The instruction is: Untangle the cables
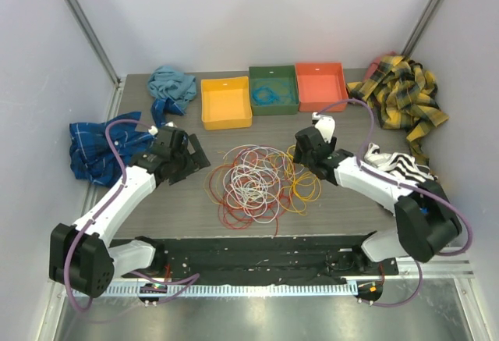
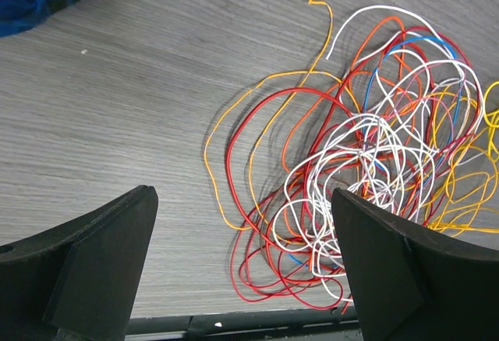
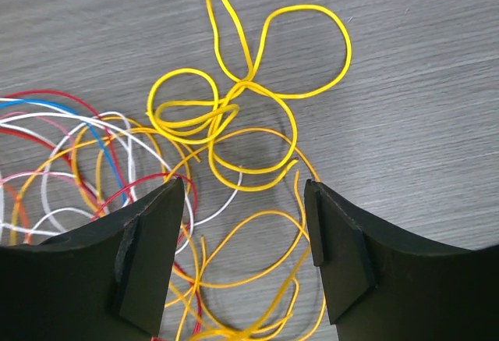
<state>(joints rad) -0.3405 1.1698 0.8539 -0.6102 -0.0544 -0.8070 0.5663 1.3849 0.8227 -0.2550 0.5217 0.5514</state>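
The cables [image 1: 257,181] lie as one tangled heap of red, orange, yellow and white wires in the middle of the table. My left gripper [image 1: 191,158] stands open at the heap's left edge. In the left wrist view its jaws [image 2: 242,193] are wide apart, with red and orange loops [image 2: 265,161] on the table between them and nothing gripped. My right gripper [image 1: 306,150] is over the heap's right side. In the right wrist view its jaws [image 3: 244,185] are open above loose yellow wire loops [image 3: 234,115], which rest on the table untouched.
Yellow [image 1: 225,103], green [image 1: 273,90] and orange-red [image 1: 320,85] bins line the back; the green one holds a blue wire. Cloths lie around: blue plaid [image 1: 97,146], teal [image 1: 171,83], yellow plaid [image 1: 401,95], striped [image 1: 398,165]. A black strip [image 1: 257,255] borders the near edge.
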